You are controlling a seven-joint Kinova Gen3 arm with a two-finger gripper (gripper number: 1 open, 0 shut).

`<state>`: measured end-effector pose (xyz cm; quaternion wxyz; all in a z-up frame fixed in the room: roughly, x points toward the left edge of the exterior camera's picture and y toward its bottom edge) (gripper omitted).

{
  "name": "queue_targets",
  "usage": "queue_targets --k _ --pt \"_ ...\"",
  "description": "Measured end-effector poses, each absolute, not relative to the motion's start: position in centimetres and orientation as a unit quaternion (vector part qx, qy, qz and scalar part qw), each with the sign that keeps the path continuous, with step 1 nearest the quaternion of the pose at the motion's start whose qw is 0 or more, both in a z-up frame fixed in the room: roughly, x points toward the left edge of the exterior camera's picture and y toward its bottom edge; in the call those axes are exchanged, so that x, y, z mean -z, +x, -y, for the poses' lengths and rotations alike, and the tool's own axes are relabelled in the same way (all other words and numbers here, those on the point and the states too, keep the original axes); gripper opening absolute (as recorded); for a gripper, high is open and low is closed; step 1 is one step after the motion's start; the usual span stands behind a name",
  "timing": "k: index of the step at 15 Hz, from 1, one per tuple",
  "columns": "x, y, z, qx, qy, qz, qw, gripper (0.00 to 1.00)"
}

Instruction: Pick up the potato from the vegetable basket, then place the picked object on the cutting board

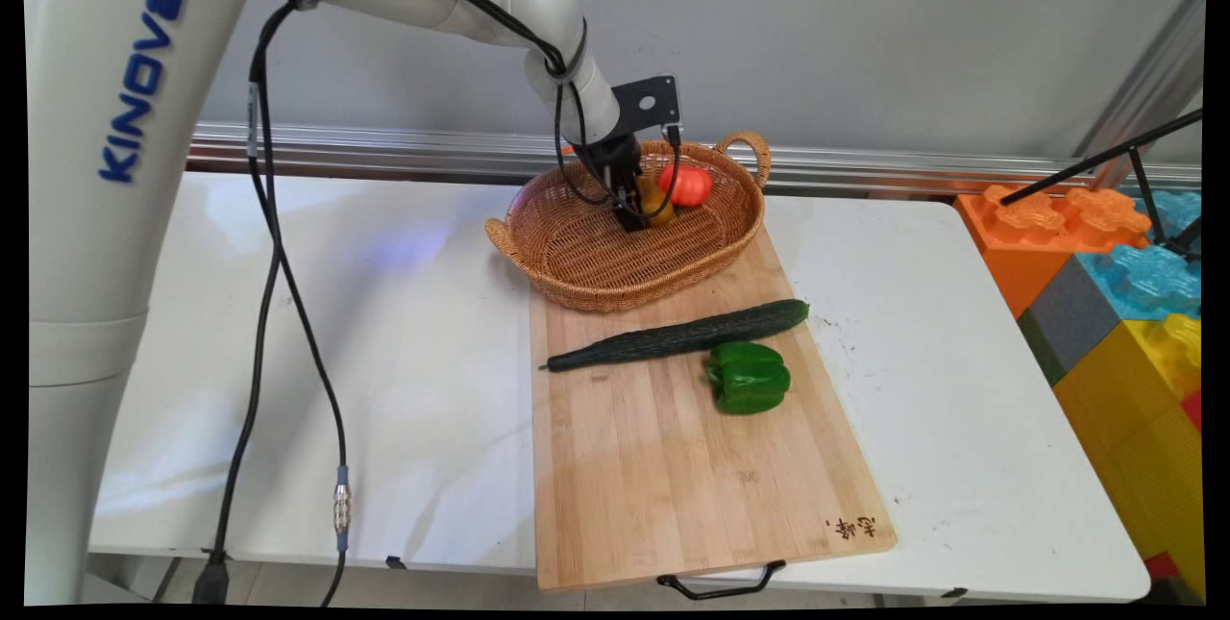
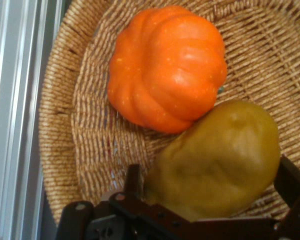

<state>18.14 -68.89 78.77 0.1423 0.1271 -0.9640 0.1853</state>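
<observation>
The gripper (image 2: 210,187) is lowered into the basket (image 1: 586,260), and its two fingers (image 2: 134,181) are seen standing one on each side of a yellowish pear-shaped fruit (image 2: 217,157). The jaws are spread around it; whether the pads already press on its skin cannot be told.

The fruit lies on the woven floor of the basket, touching an orange ribbed pumpkin (image 2: 167,65) on its far side. Its skin looks smooth and slightly glossy, so it is judged to be slippery, light and fairly firm. Its thick belly, where the fingers now stand, is judged the surest place to be gripped; the tapered end would slide out.

One basket is counted, resting partly on one wooden cutting board (image 1: 673,447). One fruit and one pumpkin are inside it. On the board, one cucumber (image 1: 682,336) and one green pepper (image 1: 750,377) lie just beside each other.
</observation>
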Motion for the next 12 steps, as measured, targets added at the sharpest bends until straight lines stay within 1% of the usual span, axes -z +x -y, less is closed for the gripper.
queue_targets --k 7,8,12 --pt "-78.5 17.1 68.9 -0.189 0.119 0.962 0.157 1.0" --pt "-78.6 17.0 68.7 -0.19 0.119 0.962 0.158 0.0" --pt "-79.1 17.1 68.1 -0.197 0.12 0.96 0.16 0.0"
